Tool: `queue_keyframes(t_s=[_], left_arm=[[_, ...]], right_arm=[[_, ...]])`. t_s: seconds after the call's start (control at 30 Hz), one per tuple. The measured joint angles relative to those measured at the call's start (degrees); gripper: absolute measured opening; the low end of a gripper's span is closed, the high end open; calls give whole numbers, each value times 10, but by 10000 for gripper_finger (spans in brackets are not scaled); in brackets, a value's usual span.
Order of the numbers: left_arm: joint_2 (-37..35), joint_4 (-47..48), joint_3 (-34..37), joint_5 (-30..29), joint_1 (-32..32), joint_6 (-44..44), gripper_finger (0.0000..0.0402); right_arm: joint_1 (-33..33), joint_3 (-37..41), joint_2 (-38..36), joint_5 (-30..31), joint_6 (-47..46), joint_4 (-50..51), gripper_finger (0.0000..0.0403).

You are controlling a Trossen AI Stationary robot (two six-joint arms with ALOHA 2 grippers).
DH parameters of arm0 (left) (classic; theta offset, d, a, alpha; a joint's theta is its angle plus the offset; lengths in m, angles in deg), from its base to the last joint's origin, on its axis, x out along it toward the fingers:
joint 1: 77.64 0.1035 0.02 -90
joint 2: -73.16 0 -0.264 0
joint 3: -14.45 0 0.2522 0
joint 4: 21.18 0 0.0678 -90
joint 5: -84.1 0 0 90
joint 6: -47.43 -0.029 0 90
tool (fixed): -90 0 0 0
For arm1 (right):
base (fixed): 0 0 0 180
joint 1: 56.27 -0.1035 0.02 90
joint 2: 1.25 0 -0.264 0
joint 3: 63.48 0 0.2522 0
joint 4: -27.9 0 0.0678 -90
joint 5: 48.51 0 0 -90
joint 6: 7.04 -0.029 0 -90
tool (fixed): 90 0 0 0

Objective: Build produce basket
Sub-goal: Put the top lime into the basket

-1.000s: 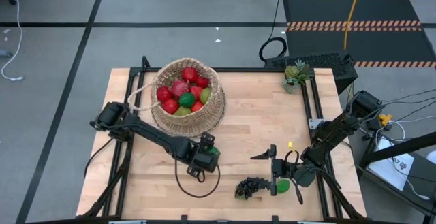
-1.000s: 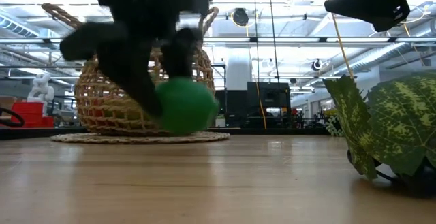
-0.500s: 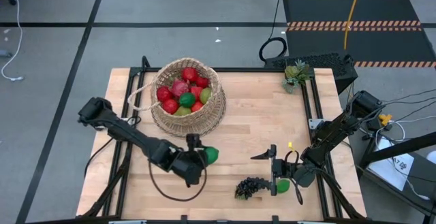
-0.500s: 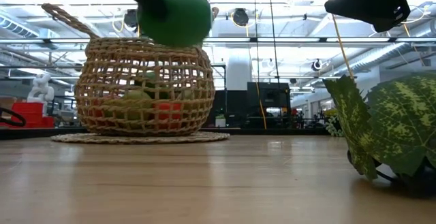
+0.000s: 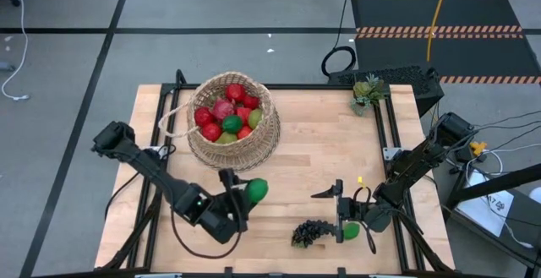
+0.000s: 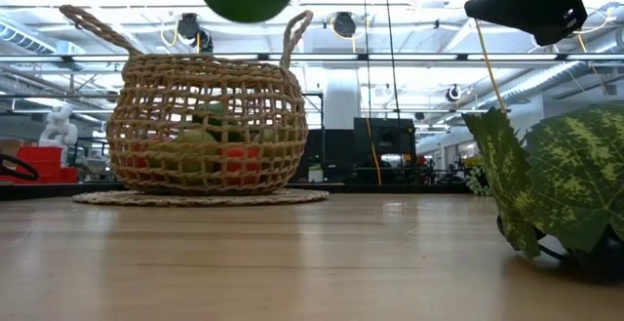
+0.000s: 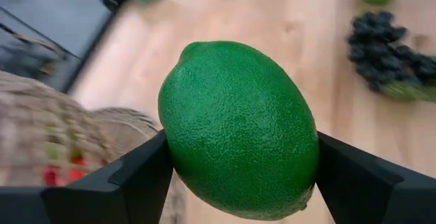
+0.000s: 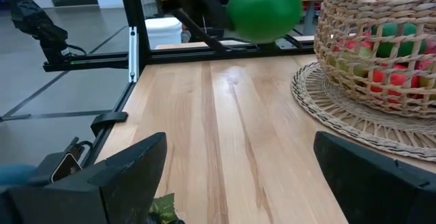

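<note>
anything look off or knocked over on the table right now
Nothing stands out. The basket sits upright with its fruit inside, the grape bunch and a lime lie on the table by the open right gripper, and the left gripper holds a lime up in the air.

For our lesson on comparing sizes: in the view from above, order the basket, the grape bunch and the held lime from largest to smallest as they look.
1. Basket, clearly largest.
2. Grape bunch.
3. Lime, though it is raised nearer the camera, so its rank against the grapes is unsure.
</note>
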State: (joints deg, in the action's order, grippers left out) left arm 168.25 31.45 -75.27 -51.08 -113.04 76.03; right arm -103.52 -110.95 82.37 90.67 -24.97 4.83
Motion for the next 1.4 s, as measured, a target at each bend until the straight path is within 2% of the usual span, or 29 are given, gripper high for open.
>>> queue_keyframes(t_s=[0.13, 0.2, 0.43, 0.67, 0.8, 0.93, 1.03, 1.13, 1.23, 1.4], left_arm=[[-2, 0, 0, -69, 0, -33, 319], [-10, -1, 0, -81, 8, -58, 318], [-64, -92, 0, -12, 35, -147, 306], [-73, -141, 2, -20, 25, -200, 317], [-70, -252, 44, -29, 24, -224, 310], [-70, -476, 120, -16, 26, -311, 306], [-70, -633, 172, 38, 34, -359, 313], [-70, -744, 213, 98, 48, -375, 321], [-70, -786, 236, 137, 62, -367, 320], [-70, -790, 241, 156, 69, -369, 312]], right_arm=[[0, 0, 0, 0, 6, -12, 367], [0, 0, 0, 0, 10, -21, 367], [0, 0, 0, 0, 11, -24, 367], [0, 0, 0, 0, 11, -29, 367], [0, 0, 0, 0, 8, -29, 367], [-1, 0, 0, -3, 7, -29, 367], [-1, 0, 0, -3, 7, -31, 367], [-1, 0, 0, -3, 7, -35, 367], [-1, 0, 0, -3, 7, -38, 367], [-1, 0, 0, -3, 7, -40, 367]])
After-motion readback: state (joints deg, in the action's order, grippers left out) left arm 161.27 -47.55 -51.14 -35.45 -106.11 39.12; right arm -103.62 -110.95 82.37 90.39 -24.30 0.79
